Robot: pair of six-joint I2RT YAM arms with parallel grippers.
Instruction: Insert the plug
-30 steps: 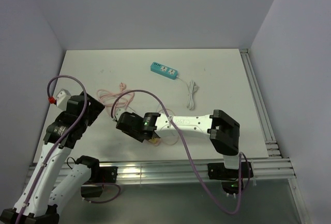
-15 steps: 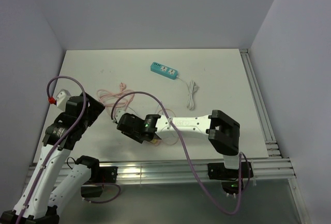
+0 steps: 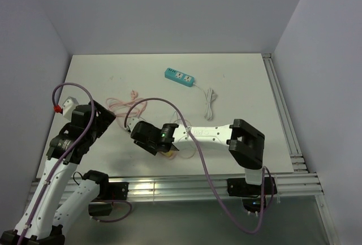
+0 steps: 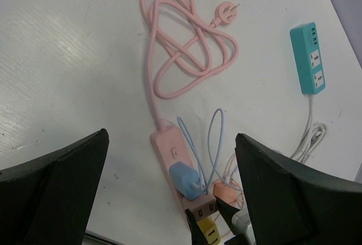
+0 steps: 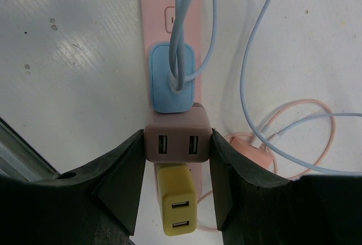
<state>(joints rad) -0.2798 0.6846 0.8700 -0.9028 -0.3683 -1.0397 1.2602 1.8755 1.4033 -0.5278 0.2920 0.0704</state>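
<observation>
My right gripper (image 5: pixel 177 143) is shut on a brown two-port USB plug (image 5: pixel 178 139), one finger on each side. The plug stands on the pink power strip (image 5: pixel 149 24), between a blue plug (image 5: pixel 172 78) and a yellow plug (image 5: pixel 178 205). How deep its pins sit is hidden. The left wrist view shows the same strip (image 4: pixel 166 146), blue plug (image 4: pixel 185 180) and brown plug (image 4: pixel 205 206). My left gripper (image 4: pixel 171 137) is open and empty, held above the table to the left of the strip. From above, the right gripper (image 3: pixel 164 147) covers the strip.
The strip's pink cord (image 4: pixel 181 52) lies coiled at the back, its plug (image 4: pixel 226 13) loose. A teal power strip (image 3: pixel 180 77) with a white cord (image 3: pixel 210 102) lies farther back. Pale blue and pink cables (image 5: pixel 266 115) loop right of the strip.
My right gripper has shifted slightly to the right with the brown plug in it. The left arm has barely moved.
</observation>
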